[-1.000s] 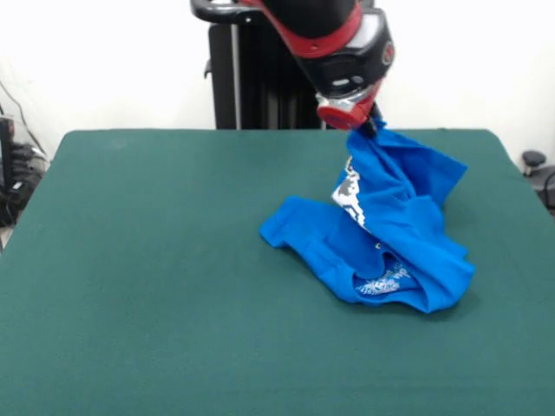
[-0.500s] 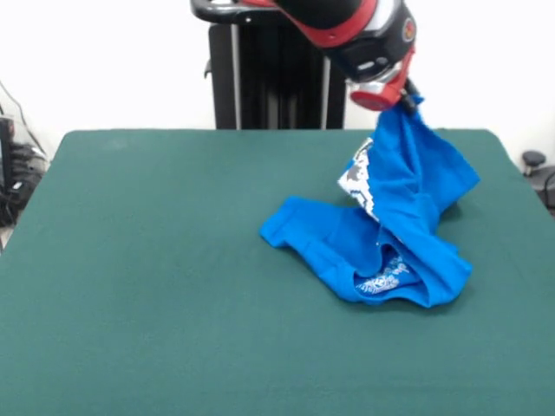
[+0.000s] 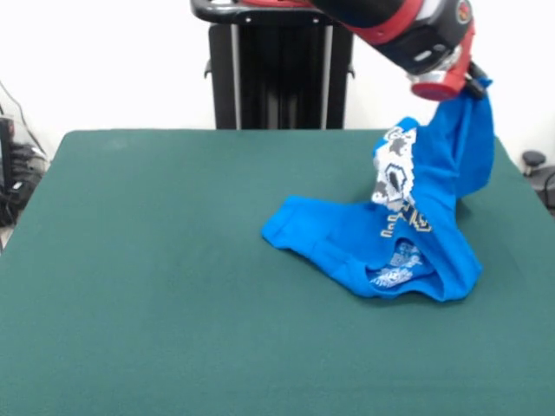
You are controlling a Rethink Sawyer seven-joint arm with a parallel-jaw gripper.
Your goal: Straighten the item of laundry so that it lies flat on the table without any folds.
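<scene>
white wall behind; black pedestal (image 3: 277,65) upright at top centre of the frame. table (image 3: 139,277): dark green cloth cover, fills the lower two thirds of the frame, bare over its whole left half. cables and dark equipment (image 3: 13,173) at the left edge; small dark object (image 3: 533,160) at the right edge. arm (image 3: 408,26): red and black, enters from the top, angled toward the upper right. gripper (image 3: 473,84): at upper right, clenched on a bunched corner of the item of laundry (image 3: 408,234); fingers themselves mostly hidden by the cloth and the red collar above them. item of laundry: bright blue t-shirt, right of centre; one part pulled up in a taut, narrow column to the gripper, white pixel print and lettering showing on the raised fold; the rest lies crumpled on the table in a low heap, one flat lobe spread toward frame centre, a second patch of white print in the folds at the lower right of the heap.
</scene>
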